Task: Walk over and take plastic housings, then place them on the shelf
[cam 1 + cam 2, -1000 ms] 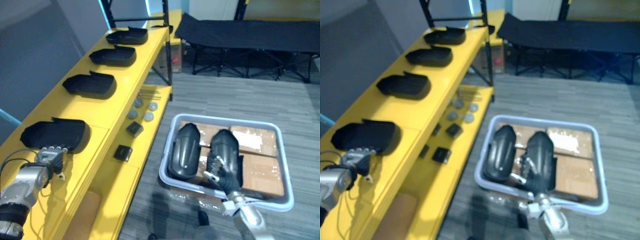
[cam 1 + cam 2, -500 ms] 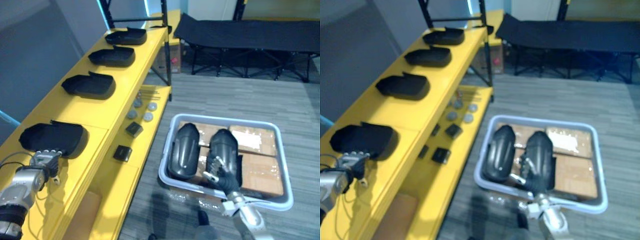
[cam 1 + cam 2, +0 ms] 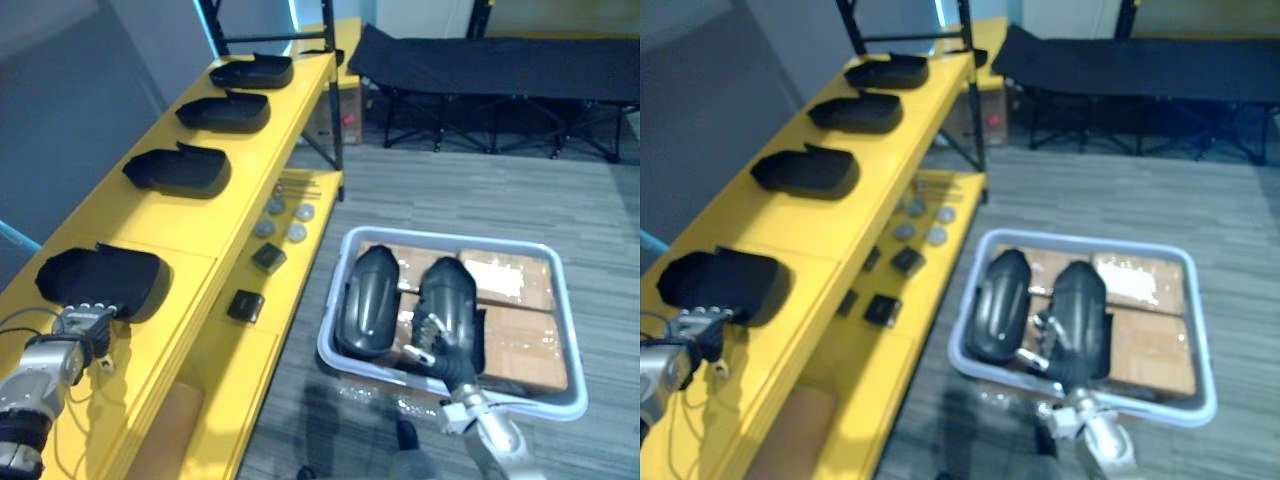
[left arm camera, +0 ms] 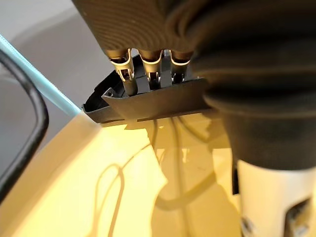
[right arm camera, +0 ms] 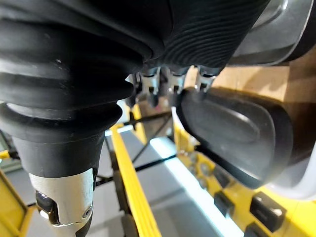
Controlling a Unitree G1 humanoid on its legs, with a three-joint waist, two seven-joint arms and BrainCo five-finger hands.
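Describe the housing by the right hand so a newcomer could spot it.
Beside the yellow shelf is a white-rimmed bin lined with cardboard. Two black housings lie side by side in it. The target housing is the one farther from the shelf, with the right hand at its near end.

Reaching in from the lower left, the left arm (image 3: 35, 372) angles up and forward. Its dark wrist cover (image 4: 237, 74) leads to the left robot hand (image 3: 85, 325), which is held back-up with the knuckles in a level row. The fingers (image 4: 129, 85) are bent down side by side over the near rim of the housing on the shelf. The right arm (image 3: 495, 440) rises from the lower right, its silver forearm tilted up and slightly leftward. It ends in the right robot hand (image 3: 442, 348), turned on its side with the thumb and fingers towards the left. Seen from the right wrist, the ribbed sleeve (image 5: 89, 59) bulges in thick folds over the joint. The two hands are well apart.
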